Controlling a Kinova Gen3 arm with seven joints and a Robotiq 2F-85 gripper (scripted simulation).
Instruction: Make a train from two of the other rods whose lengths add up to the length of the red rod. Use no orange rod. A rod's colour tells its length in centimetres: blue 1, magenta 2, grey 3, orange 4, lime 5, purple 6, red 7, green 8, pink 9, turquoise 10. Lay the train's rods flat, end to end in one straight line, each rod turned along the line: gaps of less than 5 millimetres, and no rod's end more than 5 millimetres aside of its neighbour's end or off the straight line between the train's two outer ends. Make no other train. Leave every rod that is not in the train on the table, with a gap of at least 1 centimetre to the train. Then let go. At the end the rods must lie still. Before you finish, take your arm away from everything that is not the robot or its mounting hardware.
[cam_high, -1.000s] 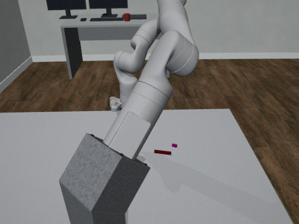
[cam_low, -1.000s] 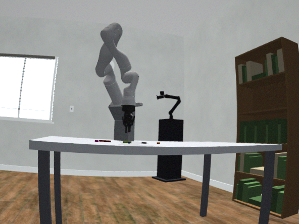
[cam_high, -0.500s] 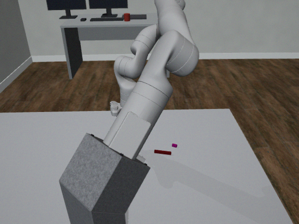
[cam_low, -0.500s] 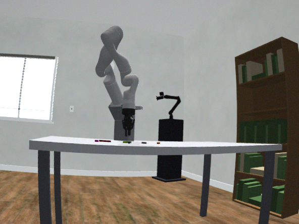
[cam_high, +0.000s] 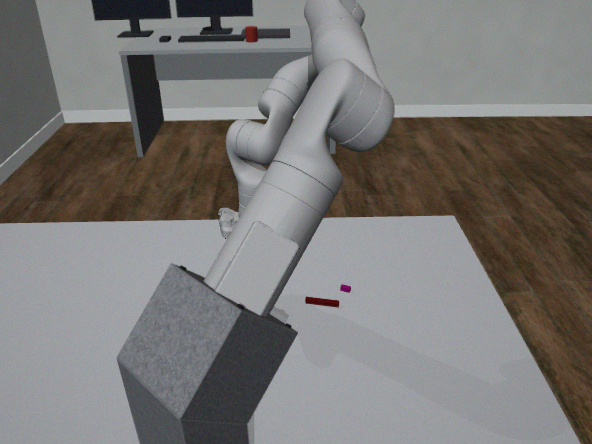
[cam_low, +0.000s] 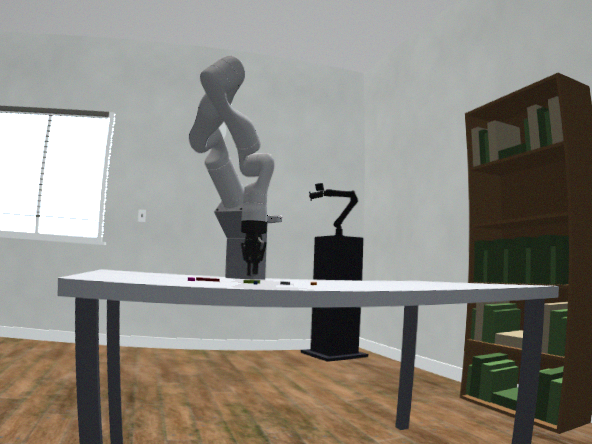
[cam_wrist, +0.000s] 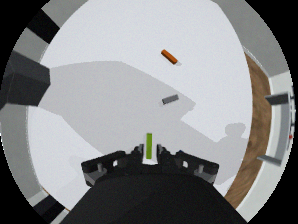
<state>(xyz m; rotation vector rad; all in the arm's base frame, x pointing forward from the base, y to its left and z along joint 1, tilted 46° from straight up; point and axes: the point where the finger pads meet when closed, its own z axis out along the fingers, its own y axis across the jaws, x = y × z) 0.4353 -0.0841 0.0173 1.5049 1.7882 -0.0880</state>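
The claw (cam_low: 253, 272) (cam_wrist: 150, 149) is held partly open, nothing gripped, above the lime rod (cam_low: 251, 281) (cam_wrist: 149, 146), which is framed between its fingertips in the wrist view. In the exterior view, the magenta rod (cam_high: 345, 288) (cam_low: 191, 279) and red rod (cam_high: 322, 302) (cam_low: 207, 279) are seen left of the claw, the grey rod (cam_low: 285, 283) (cam_wrist: 170, 99) right.

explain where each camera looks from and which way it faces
top: high behind the base, facing over the table to the desk; pedestal and arm show, claw hidden.
exterior: low beyond the table, facing the robot; arm and claw show.
wrist: on the arm's end, looking past the claw at the table; fingers show.
shared: exterior and wrist both show the lime rod.
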